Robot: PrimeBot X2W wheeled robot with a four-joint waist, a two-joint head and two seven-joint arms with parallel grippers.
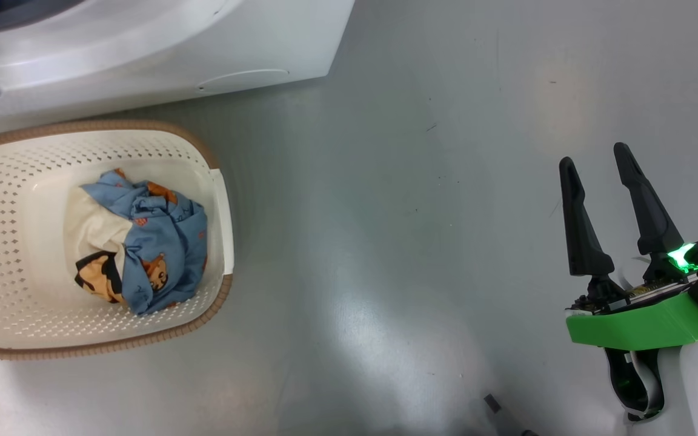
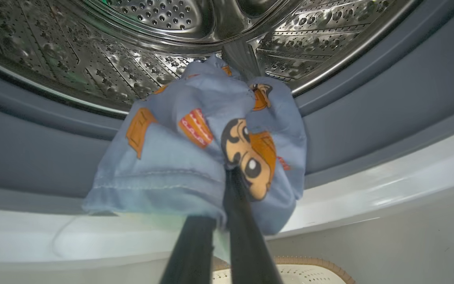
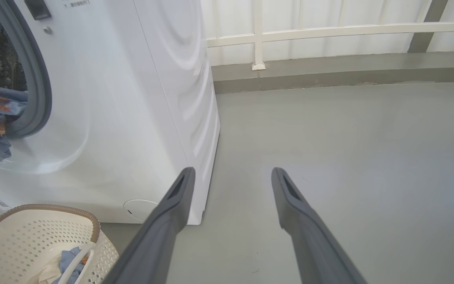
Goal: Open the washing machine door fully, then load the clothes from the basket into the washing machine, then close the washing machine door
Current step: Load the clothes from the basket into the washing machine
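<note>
Left claw (image 2: 223, 193): clamped on a blue garment (image 2: 195, 157) with orange cartoon prints. One finger's tip is buried in the folds and the cloth hangs over the other, so the exact bite is hard to make out.

Garment is held at the mouth of the washing machine (image 3: 132, 98), over the grey rubber ring (image 2: 369, 98), with the steel drum (image 2: 152, 19) just beyond. Judgement: carried high enough to clear the ring so it drops inside and does not snag on the lip. From the right wrist view, part of it hangs down outside the ring.

Right claw (image 1: 594, 156): fingers spread wide, nothing between them, over bare floor (image 1: 415, 242), well apart from the basket (image 1: 216, 163). Probably parked out of the loading path.

More clothes (image 1: 155, 242), blue with a cream part, lie bunched in the basket just beside the machine's front; loading is judged partway.

Unclear: head view cuts off the opening at its top left edge. How far the door is swung, I cannot tell.
</note>
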